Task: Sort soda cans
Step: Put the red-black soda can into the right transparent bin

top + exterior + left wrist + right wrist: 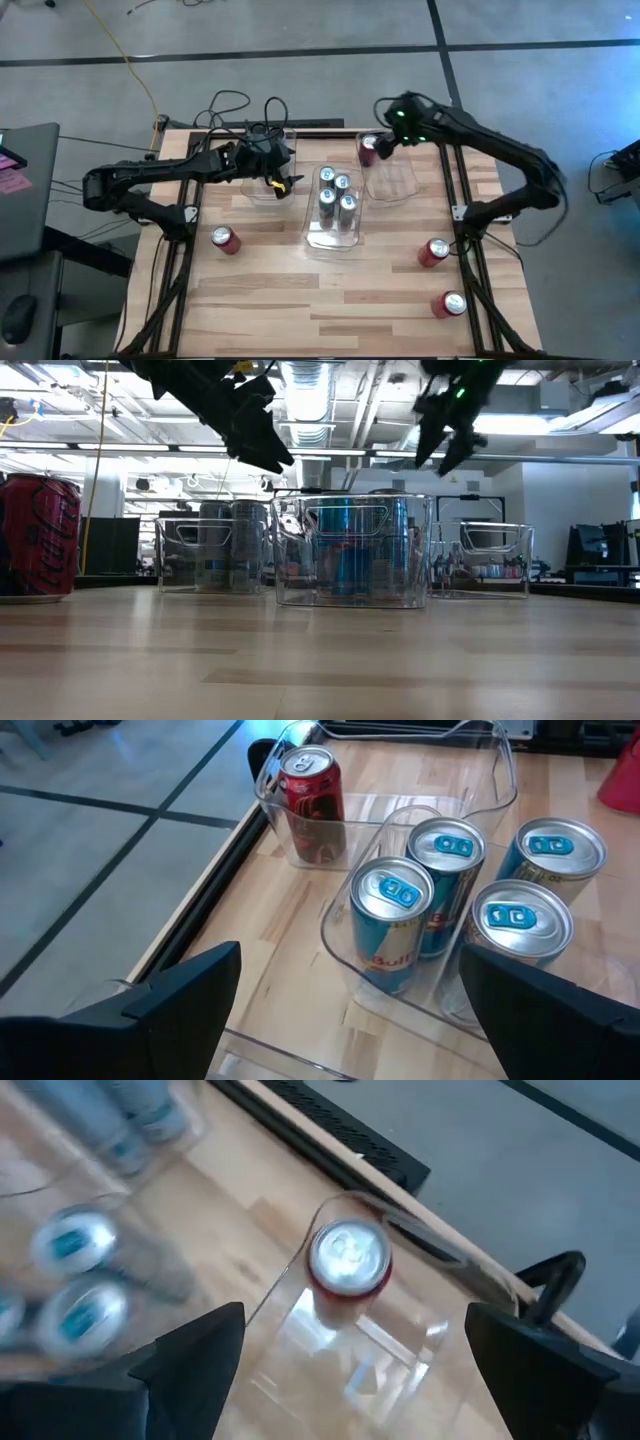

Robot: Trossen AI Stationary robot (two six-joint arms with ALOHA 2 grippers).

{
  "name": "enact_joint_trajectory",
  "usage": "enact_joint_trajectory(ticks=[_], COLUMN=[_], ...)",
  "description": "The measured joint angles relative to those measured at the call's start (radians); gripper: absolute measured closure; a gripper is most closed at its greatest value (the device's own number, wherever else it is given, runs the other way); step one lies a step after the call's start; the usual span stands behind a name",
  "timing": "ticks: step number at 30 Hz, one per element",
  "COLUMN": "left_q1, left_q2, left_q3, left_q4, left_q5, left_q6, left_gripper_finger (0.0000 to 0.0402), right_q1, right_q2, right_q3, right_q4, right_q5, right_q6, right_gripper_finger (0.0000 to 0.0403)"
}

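Wooden bench carries a loose red can at its left. Left tool hovers released beside the middle bin, which holds four silver-blue cans. Right tool hangs released above a red can in the right bin; two red cans lie farther right.

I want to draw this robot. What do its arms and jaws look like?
Both arms are black and jointed, thin like bent branches. The left arm has loose black cables looping behind it and a small yellow bit near the left gripper. The right arm has a green light glowing by the right gripper. Each gripper's jaws are two flat, dark, wedge-shaped fingers.
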Motion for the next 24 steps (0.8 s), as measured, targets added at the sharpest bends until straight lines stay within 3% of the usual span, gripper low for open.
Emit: enact_joint_trajectory(ticks=[10, 24], left_q1=[-0.016, -0.028], left_q2=[0.000, 0.000], left_q3=[0.000, 0.000], left_q4=[-0.001, 0.001], left_q5=[0.000, -0.016], left_q6=[-0.036, -0.049], left_gripper_finger=[0.0029, 0.0029], right_q1=[0.128, 0.423], right_q2=[-0.273, -0.352], right_q3=[-0.103, -0.306], right_q4=[-0.085, -0.383], right_q5=[0.007, 0.006], right_q6=[0.147, 0.538], right_gripper_finger=[0.0007, 0.0007])
